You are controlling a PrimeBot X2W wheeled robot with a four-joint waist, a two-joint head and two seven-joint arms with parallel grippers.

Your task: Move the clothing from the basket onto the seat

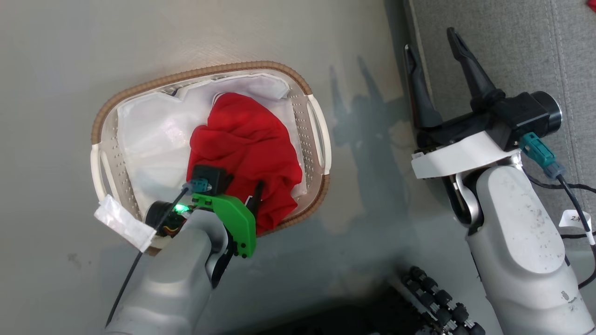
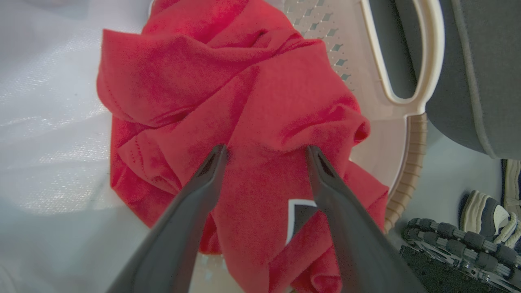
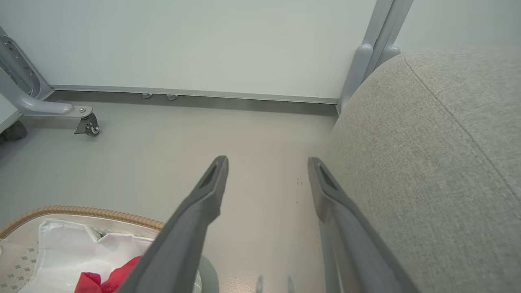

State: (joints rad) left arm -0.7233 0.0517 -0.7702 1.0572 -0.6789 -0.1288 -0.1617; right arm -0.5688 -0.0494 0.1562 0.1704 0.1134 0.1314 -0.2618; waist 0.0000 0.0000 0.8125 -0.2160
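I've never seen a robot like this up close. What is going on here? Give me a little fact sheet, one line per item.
clothing: red crumpled heap, lying in the basket on the white liner
basket: on the floor, beside the seat
seat: grey cushion on the robot's right
left gripper: open, fingertips on the heap with fabric between them
right gripper: open, empty, by the seat's edge
stage: clothing not yet lifted out

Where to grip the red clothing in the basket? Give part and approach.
Pinch the raised fold ridge mid-heap on the clothing, coming straight down with the open left gripper: the folds stand up there, and the basket walls block side approaches.
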